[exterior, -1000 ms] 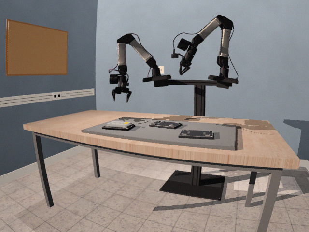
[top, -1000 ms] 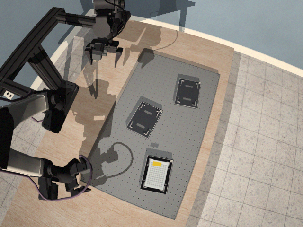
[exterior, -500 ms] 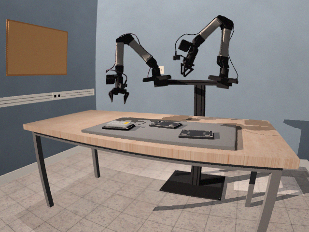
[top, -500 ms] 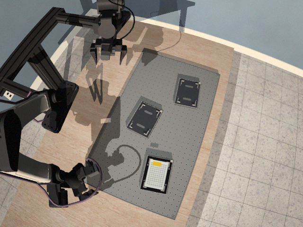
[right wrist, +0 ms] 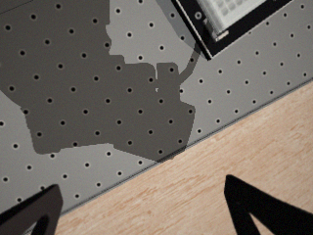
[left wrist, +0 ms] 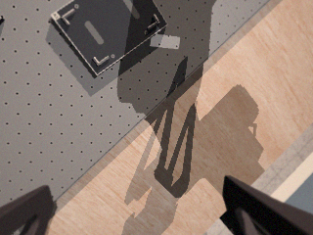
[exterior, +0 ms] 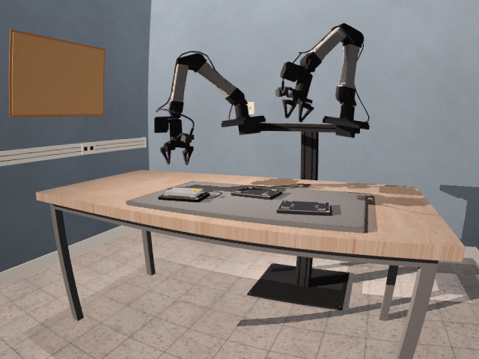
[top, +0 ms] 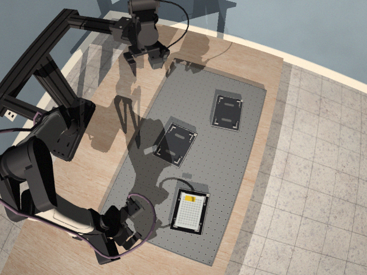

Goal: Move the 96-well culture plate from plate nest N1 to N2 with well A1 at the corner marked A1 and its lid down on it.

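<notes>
The white lidded culture plate (top: 189,213) (exterior: 181,191) (right wrist: 235,7), with a yellow mark near one end, sits in nest N1 (top: 179,197) (right wrist: 209,51). It looks flat; its wells are too small to identify A1. The leftmost nest from the arms' side, N2 (top: 227,113) (exterior: 304,209), is empty, with a pale corner tag. My right gripper (top: 136,223) (exterior: 177,164) (right wrist: 144,188) is open and empty, high above the board's edge on the arms' side of N1. My left gripper (top: 145,67) (exterior: 293,118) (left wrist: 138,189) is open and empty, high over the table on the arms' side.
A third, empty nest (top: 175,145) (exterior: 257,193) (left wrist: 112,44) stands turned at an angle between N1 and N2, nearer the arms. All three nests stand on the grey perforated board (top: 213,160) (exterior: 239,209) (left wrist: 44,132) (right wrist: 225,98). Arm shadows cross the board and the wooden table (top: 82,183).
</notes>
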Tool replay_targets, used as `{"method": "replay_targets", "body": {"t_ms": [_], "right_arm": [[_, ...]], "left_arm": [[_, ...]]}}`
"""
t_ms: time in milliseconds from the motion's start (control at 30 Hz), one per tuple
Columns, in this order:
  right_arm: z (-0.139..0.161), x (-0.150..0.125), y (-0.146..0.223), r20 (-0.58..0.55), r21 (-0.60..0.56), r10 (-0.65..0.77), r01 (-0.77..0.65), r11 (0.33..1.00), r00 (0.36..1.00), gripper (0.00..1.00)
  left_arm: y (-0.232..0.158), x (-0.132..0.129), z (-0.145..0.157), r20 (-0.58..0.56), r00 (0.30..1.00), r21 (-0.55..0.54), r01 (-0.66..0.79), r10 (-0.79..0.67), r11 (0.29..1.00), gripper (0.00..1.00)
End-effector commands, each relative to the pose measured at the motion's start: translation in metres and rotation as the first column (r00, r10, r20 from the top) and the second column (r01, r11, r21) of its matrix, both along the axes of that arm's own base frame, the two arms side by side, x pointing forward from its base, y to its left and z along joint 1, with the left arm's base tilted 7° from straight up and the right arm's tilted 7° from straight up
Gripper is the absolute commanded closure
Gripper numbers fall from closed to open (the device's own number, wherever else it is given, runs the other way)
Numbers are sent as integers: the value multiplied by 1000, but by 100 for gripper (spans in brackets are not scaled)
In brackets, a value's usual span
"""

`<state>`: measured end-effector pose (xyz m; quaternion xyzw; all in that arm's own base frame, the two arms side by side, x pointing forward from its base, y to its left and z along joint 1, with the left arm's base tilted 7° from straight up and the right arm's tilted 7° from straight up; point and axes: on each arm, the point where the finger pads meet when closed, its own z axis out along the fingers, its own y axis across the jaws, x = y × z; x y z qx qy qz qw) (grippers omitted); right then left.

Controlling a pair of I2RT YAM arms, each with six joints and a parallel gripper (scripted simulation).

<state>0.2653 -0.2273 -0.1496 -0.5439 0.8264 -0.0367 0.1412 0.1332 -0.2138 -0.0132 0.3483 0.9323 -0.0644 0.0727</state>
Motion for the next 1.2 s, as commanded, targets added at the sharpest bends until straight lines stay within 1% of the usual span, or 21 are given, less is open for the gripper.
{"method": "replay_targets", "body": {"t_ms": [0, 100, 167, 267, 300, 367, 467, 600, 667, 733, 767, 800, 867, 967, 1000, 1067, 1167], "right_arm": [[-7, 10, 7, -53, 8, 12, -11, 1000, 999, 0], [-9, 24, 13, -92, -20, 83, -85, 996, 992, 0], [-11, 33, 16, -92, -20, 83, -85, 996, 992, 0], [-12, 46, 23, -131, -49, 155, -162, 986, 979, 0], [-13, 51, 26, -131, -49, 152, -160, 986, 980, 0], [-13, 51, 26, -131, -49, 152, -160, 986, 980, 0], [-15, 63, 33, -168, -79, 233, -248, 965, 958, 0], [-17, 80, 44, -169, -79, 219, -235, 969, 961, 0], [-18, 88, 50, -197, -101, 267, -291, 951, 943, 0], [-19, 96, 56, -206, -108, 282, -309, 945, 937, 0], [-19, 100, 59, -206, -109, 282, -309, 945, 937, 0], [-19, 103, 63, -219, -120, 305, -336, 934, 927, 0], [-20, 111, 70, -242, -139, 355, -395, 908, 903, 0], [-20, 114, 73, -242, -139, 342, -381, 914, 908, 0], [-20, 118, 77, -255, -151, 374, -419, 895, 892, 0], [-21, 124, 84, -278, -169, 410, -465, 869, 869, 0], [-22, 134, 95, -277, -170, 398, -452, 876, 875, 0]], "left_arm": [[12, 14, 2, 3, 991, 42, -134, 134, 990, 0], [24, 22, -1, -2, 974, 75, -227, 227, 971, 0], [33, 28, -2, -4, 958, 97, -287, 288, 953, 0], [46, 36, -5, -4, 926, 129, -374, 378, 918, 0], [50, 38, -6, -3, 914, 140, -402, 407, 905, 0], [50, 38, -6, -3, 914, 140, -402, 407, 905, 0], [63, 46, -8, 1, 871, 172, -484, 491, 858, 0], [80, 57, -12, 12, 803, 214, -585, 596, 782, 0], [88, 62, -13, 19, 764, 235, -631, 645, 739, 0], [97, 68, -15, 20, 759, 237, -636, 651, 734, 0], [101, 70, -16, 18, 768, 239, -625, 640, 743, 0], [103, 77, -18, 24, 768, 220, -629, 640, 746, 0], [116, 75, -23, 18, 768, 239, -625, 640, 743, 0], [121, 75, -25, 16, 768, 245, -623, 640, 743, 0], [126, 77, -26, 15, 768, 247, -623, 640, 742, 0], [132, 86, -26, 18, 768, 239, -625, 640, 743, 0], [142, 100, -25, 25, 768, 225, -628, 640, 745, 0]]}}
